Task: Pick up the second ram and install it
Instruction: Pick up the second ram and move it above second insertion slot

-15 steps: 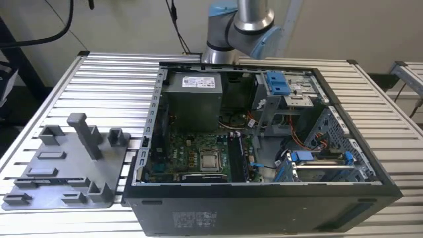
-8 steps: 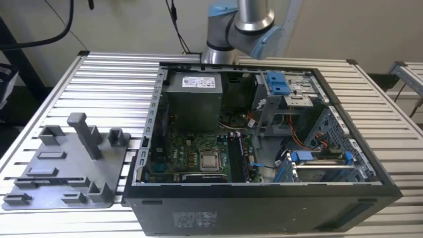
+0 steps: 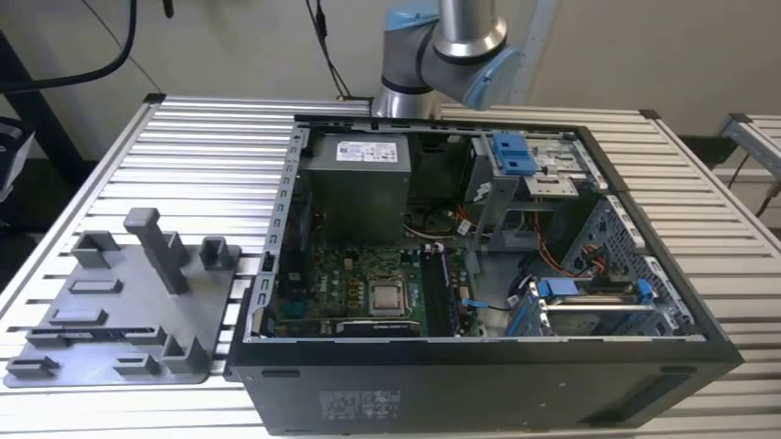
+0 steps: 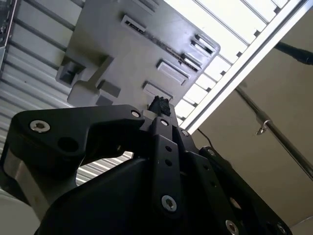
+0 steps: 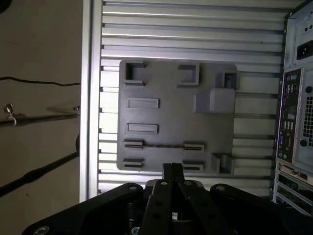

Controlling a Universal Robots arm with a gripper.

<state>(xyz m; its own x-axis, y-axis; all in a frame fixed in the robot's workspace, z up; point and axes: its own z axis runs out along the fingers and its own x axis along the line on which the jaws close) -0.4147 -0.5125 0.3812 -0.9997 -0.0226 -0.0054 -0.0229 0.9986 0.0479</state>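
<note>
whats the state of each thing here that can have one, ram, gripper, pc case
second ram: standing on edge in the grey tray, not gripped
gripper: shut, holding nothing, apart from the ram
computer case: lying on its side, side panel off, open

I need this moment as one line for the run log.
gripper: shut, empty | position: facing grey tray, apart from it | second ram: in tray slot, not gripped

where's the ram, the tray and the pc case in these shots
ram (image 5: 164,145), first wrist view, middle of its thin dark edge
tray (image 5: 171,105), first wrist view, bare flat part
pc case (image 3: 488,393), exterior view, near black wall
</note>
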